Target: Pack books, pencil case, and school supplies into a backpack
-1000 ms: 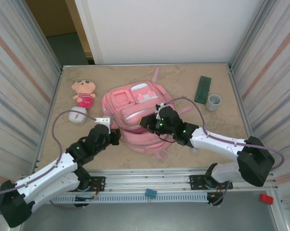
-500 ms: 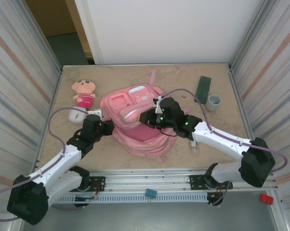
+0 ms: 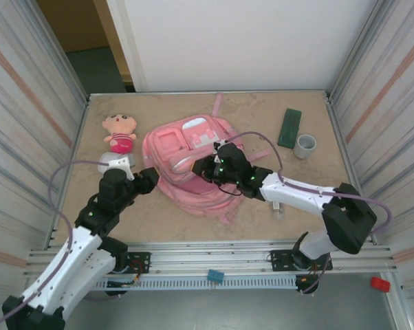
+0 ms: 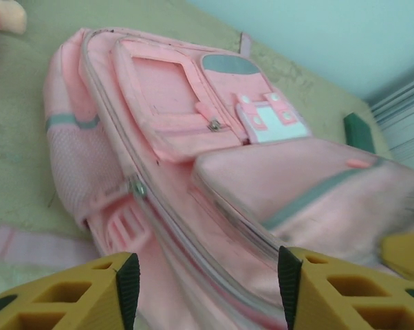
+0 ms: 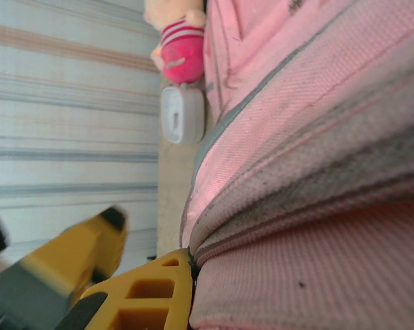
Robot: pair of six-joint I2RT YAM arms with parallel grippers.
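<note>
The pink backpack [image 3: 183, 148] lies in the middle of the table, front pockets up; it also spreads across the left wrist view [image 4: 193, 137]. My right gripper [image 3: 201, 167] is shut on a fold of the backpack [image 5: 317, 137] at a zipper seam, and one yellow finger [image 5: 148, 295] presses against the fabric. My left gripper [image 3: 149, 180] stands open at the backpack's left edge, its jaws [image 4: 208, 282] wide apart with nothing between them. The dark green pencil case [image 3: 289, 128] lies at the far right, apart from both grippers. The books and school supplies are out of view.
A pink-and-tan plush doll [image 3: 120, 133] and a rounded white object [image 3: 111, 163] lie at the left, close to my left arm. A short grey ring-shaped cylinder [image 3: 304, 146] stands beside the pencil case. Striped curtains close in both sides.
My left gripper let go of the backpack's edge, opened and drew back to the left. My right gripper moved left and farther away, still gripping the fabric, and the backpack shifted with it.
</note>
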